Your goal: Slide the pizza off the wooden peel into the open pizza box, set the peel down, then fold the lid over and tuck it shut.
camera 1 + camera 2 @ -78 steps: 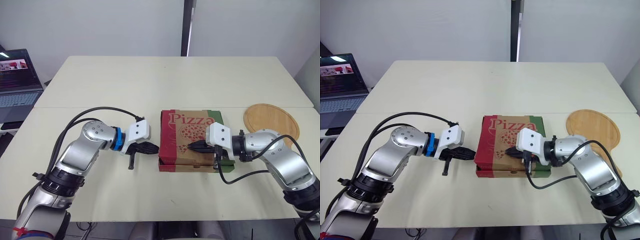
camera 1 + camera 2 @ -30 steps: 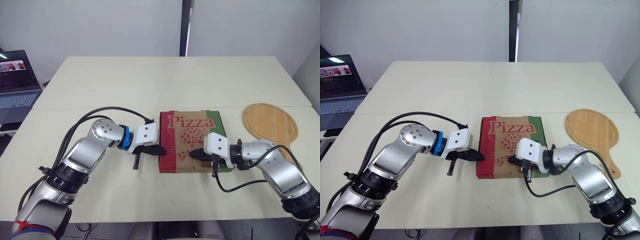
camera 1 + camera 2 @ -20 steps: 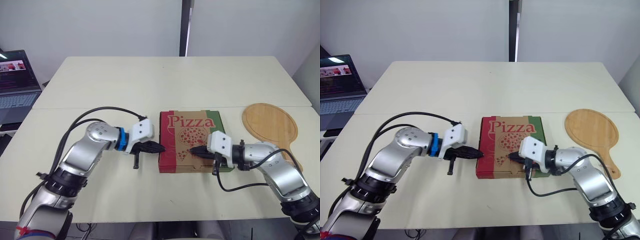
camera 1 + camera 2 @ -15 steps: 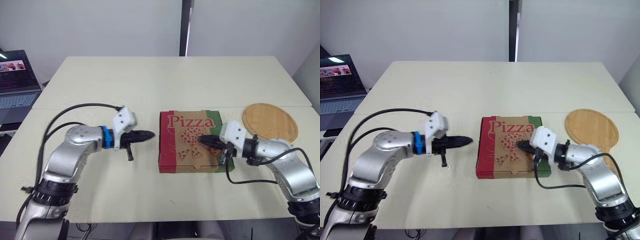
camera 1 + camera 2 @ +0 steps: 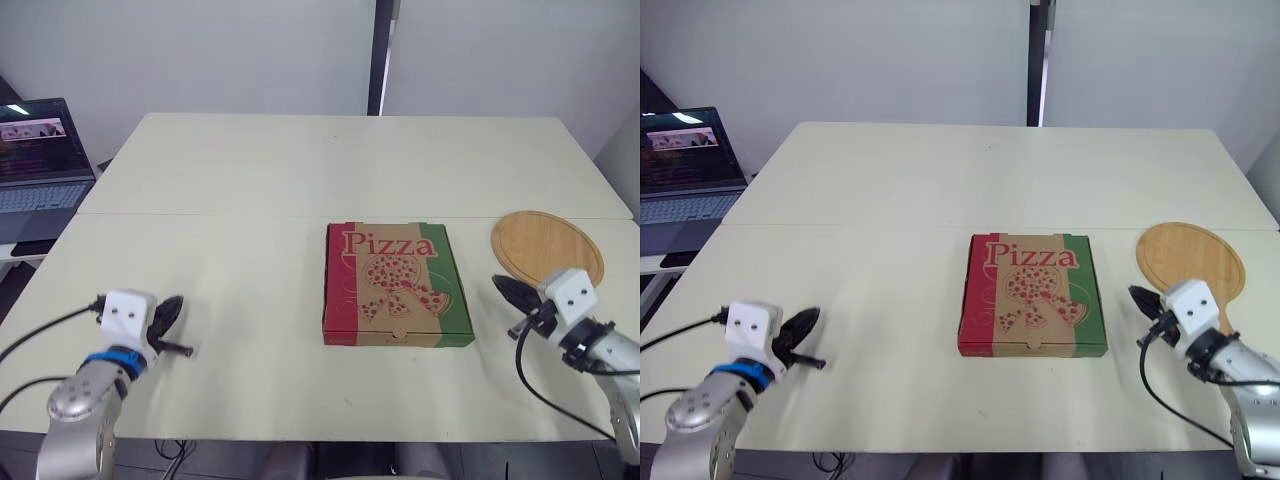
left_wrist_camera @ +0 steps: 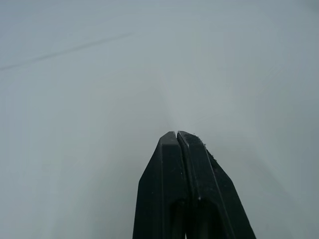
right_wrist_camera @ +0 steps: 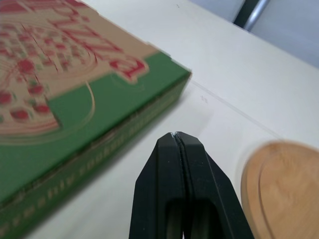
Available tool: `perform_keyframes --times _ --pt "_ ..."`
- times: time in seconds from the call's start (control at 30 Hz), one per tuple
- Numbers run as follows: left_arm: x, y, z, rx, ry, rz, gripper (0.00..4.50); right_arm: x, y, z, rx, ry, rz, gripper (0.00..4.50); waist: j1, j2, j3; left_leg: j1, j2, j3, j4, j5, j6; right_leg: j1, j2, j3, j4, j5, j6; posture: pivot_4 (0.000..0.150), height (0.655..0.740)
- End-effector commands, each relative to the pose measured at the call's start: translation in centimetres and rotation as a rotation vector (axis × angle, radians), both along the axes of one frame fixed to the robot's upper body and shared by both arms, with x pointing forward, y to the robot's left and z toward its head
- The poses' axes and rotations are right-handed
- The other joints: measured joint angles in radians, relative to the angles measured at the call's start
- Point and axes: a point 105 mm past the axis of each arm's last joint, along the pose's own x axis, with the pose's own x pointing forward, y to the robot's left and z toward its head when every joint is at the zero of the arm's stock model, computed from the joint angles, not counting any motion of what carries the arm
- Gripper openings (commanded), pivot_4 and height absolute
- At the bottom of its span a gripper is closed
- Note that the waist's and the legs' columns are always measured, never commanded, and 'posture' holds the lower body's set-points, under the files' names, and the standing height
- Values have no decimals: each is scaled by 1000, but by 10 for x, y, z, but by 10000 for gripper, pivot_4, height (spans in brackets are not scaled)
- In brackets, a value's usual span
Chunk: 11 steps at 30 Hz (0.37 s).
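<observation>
The pizza box (image 5: 397,283) lies closed and flat in the middle of the table, its printed lid on top; the same pizza box (image 7: 60,94) shows in the right wrist view. The round wooden peel (image 5: 547,244) lies bare on the table to the box's right, and the peel (image 7: 284,189) is also in the right wrist view. My left gripper (image 5: 170,308) is shut and empty near the front left edge, far from the box. My right gripper (image 5: 508,289) is shut and empty just right of the box, in front of the peel.
An open laptop (image 5: 42,155) stands off the table's far left corner. A seam (image 5: 200,213) runs across the table behind the box. The far half of the table (image 5: 350,160) is bare.
Both arms have pulled back from the box toward the table's front corners, the left one a little farther. The box stays shut and lies in place. The camera view has shifted slightly.
</observation>
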Motion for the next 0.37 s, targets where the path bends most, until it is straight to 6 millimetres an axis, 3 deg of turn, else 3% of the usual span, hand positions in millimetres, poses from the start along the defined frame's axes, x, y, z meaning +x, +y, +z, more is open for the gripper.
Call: perform_keyframes --times 0.03,0.17,0.37 --pt "-5 4 8 49 -48 13 0 -7 -13 1 -11 -43 -59 303 2 0 0 0 0 0 0 0 0 0 0 0 0 0 0 1500 7400" --pt "-11 8 -1 34 -10 2 0 -11 -18 -11 -13 -6 -77 303 -3 1 0 2 1 1 0 -1 2 1 0 0 0 0 0 1500 7400" --pt "-10 2 0 -15 -13 -39 0 -6 -22 -11 -15 -4 -91 303 -4 1 0 6 1 1 -2 -1 2 4 1 0 0 0 0 1500 7400"
